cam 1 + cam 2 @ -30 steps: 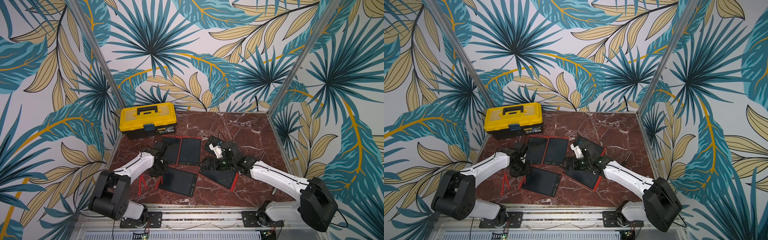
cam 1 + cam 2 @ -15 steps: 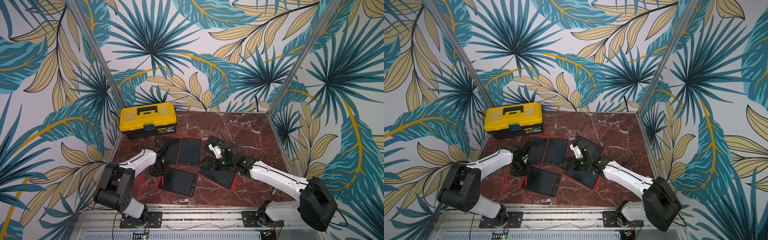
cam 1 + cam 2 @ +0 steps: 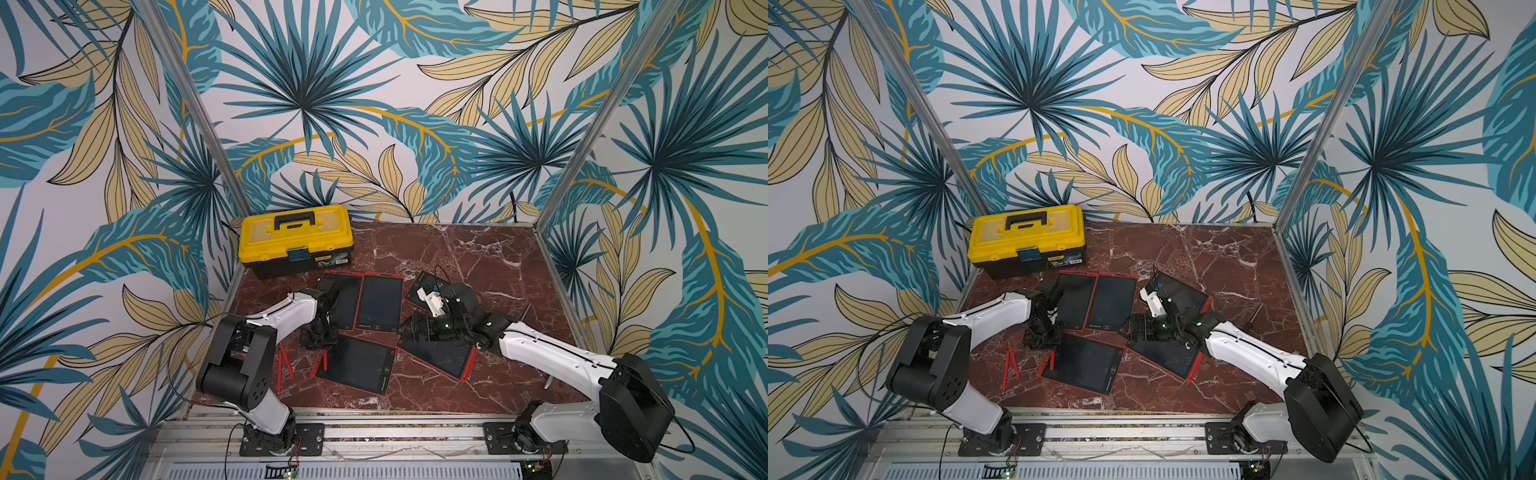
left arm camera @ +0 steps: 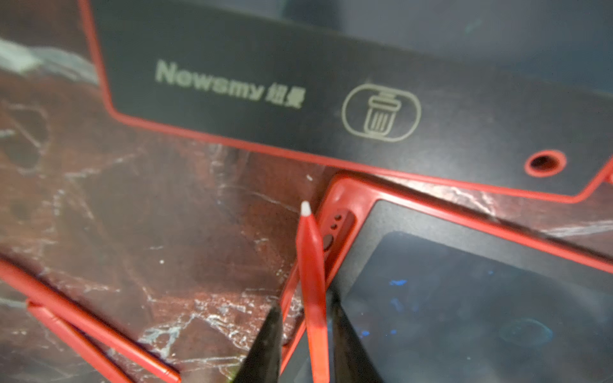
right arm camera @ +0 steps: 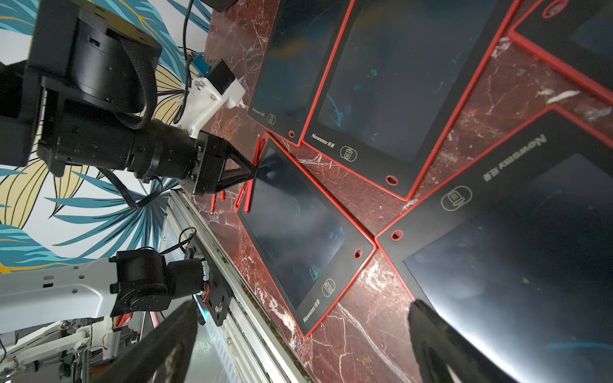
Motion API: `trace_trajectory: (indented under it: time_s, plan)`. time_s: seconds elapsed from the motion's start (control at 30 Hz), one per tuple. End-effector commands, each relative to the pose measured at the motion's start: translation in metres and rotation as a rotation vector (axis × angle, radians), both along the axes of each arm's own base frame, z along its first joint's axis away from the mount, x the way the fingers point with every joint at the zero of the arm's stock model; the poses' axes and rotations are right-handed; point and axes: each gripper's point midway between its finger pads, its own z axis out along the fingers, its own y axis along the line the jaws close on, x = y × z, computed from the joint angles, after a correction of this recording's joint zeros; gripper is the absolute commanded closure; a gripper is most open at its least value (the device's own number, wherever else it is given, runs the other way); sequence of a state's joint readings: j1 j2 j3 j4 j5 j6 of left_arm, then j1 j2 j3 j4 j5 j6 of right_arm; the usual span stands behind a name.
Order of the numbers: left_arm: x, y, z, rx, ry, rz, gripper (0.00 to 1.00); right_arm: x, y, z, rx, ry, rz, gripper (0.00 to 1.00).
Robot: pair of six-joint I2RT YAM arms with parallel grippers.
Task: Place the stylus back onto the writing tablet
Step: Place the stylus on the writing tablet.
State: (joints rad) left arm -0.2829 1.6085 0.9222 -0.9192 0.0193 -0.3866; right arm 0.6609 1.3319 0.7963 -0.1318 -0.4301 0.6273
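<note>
- Stylus (image 4: 311, 282) is showing as a slim red stick, tapering to a small white tip.
- It is lying at an angle across the red side rim of the near writing tablet (image 4: 464, 315), with its tip beside the corner recess with small holes. It is not seated in the groove.
- Left gripper (image 4: 303, 305) is straddling the stylus with its jaws slightly parted. One finger (image 4: 345, 341) is sitting against it and a gap is showing on the other side, so it is not pinching.
- Right gripper (image 5: 302, 306) is hanging spread wide with nothing between its jaws, over another tablet (image 5: 514, 265).
- Tablet screen is looking dark with faint blue scribbles, inside a black bezel and red frame.
- Two more red styluses (image 3: 284, 365) are lying loose on the marble table (image 3: 457, 257), just beside the left arm.
- Yellow toolbox (image 3: 296, 239) is sitting at the back corner.
</note>
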Motion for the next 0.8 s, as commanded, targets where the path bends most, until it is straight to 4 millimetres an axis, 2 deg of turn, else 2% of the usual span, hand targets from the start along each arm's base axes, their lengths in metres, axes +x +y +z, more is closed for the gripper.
trace_trajectory:
  time_s: [0.0, 0.13, 0.47, 0.77]
  plan:
    - [0.007, -0.003, 0.005, 0.0, -0.005, -0.02, 0.76, -0.003, -0.004, -0.011, -0.034, 0.007, 0.001, 0.01]
    - [0.001, 0.0, 0.0, 0.013, 0.025, -0.001, 0.84, -0.003, -0.004, -0.01, -0.034, 0.006, -0.003, 0.01]
    - [-0.018, 0.003, -0.004, 0.021, 0.082, 0.058, 0.85, -0.003, -0.003, -0.009, -0.033, 0.005, 0.003, 0.01]
    - [-0.023, 0.002, 0.007, 0.006, 0.082, 0.082, 0.86, -0.003, -0.003, -0.01, -0.031, 0.004, 0.002, 0.01]
